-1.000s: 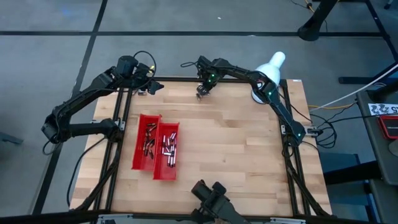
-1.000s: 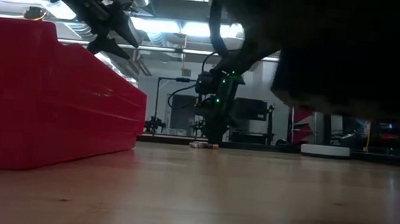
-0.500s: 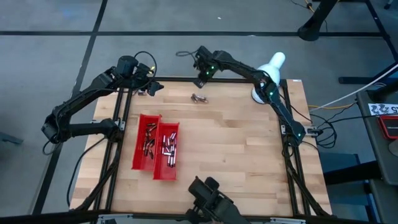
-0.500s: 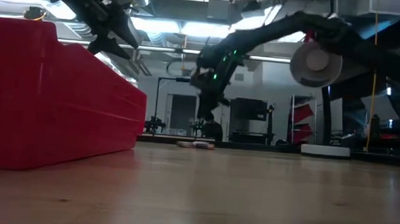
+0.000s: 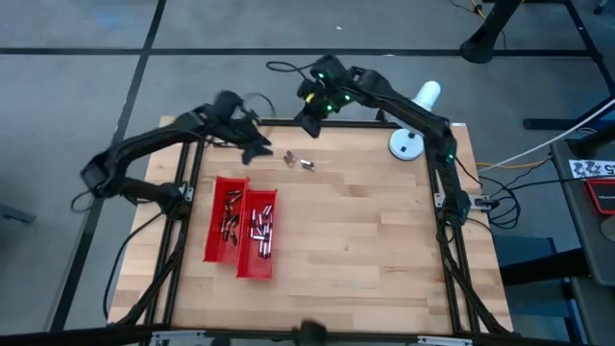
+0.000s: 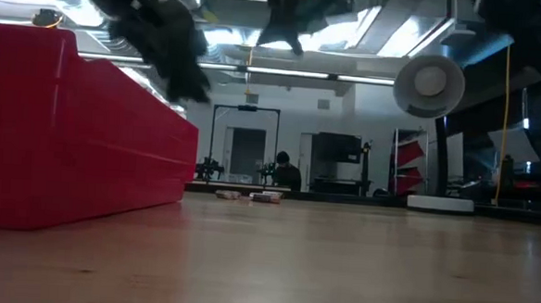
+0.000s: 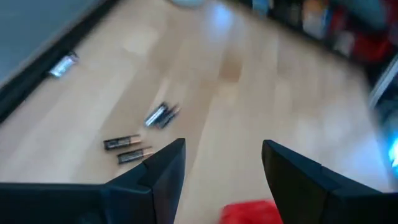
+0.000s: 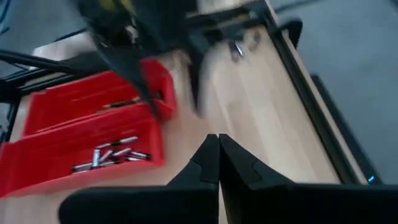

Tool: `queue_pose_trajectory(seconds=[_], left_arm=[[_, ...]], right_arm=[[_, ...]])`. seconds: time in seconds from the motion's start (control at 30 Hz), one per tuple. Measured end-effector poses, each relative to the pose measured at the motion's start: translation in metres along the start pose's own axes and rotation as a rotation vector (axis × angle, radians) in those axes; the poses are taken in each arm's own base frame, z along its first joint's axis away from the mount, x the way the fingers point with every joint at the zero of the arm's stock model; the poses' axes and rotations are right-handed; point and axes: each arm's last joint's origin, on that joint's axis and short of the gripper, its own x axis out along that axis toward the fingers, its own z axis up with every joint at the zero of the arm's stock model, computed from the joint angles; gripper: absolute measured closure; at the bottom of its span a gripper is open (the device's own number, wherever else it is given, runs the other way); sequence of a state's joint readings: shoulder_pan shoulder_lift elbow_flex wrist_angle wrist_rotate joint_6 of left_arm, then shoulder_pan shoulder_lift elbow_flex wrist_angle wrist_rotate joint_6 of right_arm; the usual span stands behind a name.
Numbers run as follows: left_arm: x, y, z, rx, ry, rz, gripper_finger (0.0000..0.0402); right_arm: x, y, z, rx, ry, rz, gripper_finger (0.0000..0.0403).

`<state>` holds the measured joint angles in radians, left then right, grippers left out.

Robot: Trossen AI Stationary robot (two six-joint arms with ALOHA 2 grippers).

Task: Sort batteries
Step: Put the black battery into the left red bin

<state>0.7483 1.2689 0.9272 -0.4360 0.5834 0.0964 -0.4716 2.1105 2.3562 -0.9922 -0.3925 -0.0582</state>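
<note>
High view, looking straight down: two red trays [image 5: 240, 229] lie side by side, touching, on the left half of the wooden table [image 5: 384, 240]. The narrower tray on the left holds a handful of dark batteries strewn along its length; the wider one beside it holds a cluster of silvery-grey batteries [image 5: 260, 227] with darker parts, lying at mixed angles. Well apart from the trays, near the table's far edge, a few loose batteries [image 5: 299, 161] rest on the bare wood — in the left wrist view they show as small cylinders, silvery with dark bands, two lying close together and parallel and two more just beyond them. The left arm reaches in from the table's left far corner, its left gripper [image 5: 258, 147] hanging above the wood just beside those loose batteries and past the far end of the trays; its fingers [image 7: 163, 173] stand parted with nothing between them. The right arm arches across the far edge from the right side, and the right gripper [image 5: 309, 121] sits raised over that edge, near the loose batteries but clear of them; its fingers [image 8: 208, 163] are pressed together, empty. A white round object [image 5: 405, 143] stands near the table's far right corner.
</note>
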Motion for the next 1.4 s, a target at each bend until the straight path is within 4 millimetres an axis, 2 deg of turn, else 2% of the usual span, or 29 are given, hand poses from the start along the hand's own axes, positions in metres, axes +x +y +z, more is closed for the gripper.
queue_pose_trajectory(seconds=[0.13,0.23,0.33,0.47,0.57,0.7,0.9,1.13,1.3,1.4], left_arm=[[0.044,0.013,-0.018,0.258,0.238,0.173,0.0199],[0.066,0.022,-0.030,0.444,0.411,0.258,0.0199],[0.083,0.025,-0.033,0.473,0.473,0.247,0.0199],[0.101,0.020,-0.031,0.511,0.565,0.180,0.0199],[0.114,0.013,-0.034,0.581,0.648,0.131,0.0202],[0.132,0.007,-0.045,0.685,0.760,0.158,0.0215],[0.151,0.006,-0.058,0.767,0.850,0.216,0.0240],[0.153,0.006,-0.058,0.782,0.850,0.214,0.0300],[0.153,0.005,-0.058,0.774,0.846,0.219,0.0366],[0.148,0.000,-0.051,0.769,0.819,0.244,0.0370]], right_arm=[[-0.034,0.053,0.007,-0.075,-0.029,-0.047,0.0403],[-0.059,0.083,0.003,-0.083,-0.003,-0.108,0.0403],[-0.077,0.104,-0.005,-0.080,0.040,-0.177,0.0403],[-0.095,0.121,-0.013,-0.106,0.076,-0.230,0.0403],[-0.107,0.124,-0.018,-0.115,0.104,-0.243,0.0403],[-0.115,0.125,-0.024,-0.116,0.146,-0.251,0.0403],[-0.119,0.125,-0.029,-0.159,0.206,-0.239,0.0403],[-0.120,0.126,-0.031,-0.221,0.233,-0.207,0.0403],[-0.122,0.126,-0.034,-0.231,0.254,-0.189,0.0403],[-0.123,0.127,-0.035,-0.241,0.269,-0.175,0.0403]])
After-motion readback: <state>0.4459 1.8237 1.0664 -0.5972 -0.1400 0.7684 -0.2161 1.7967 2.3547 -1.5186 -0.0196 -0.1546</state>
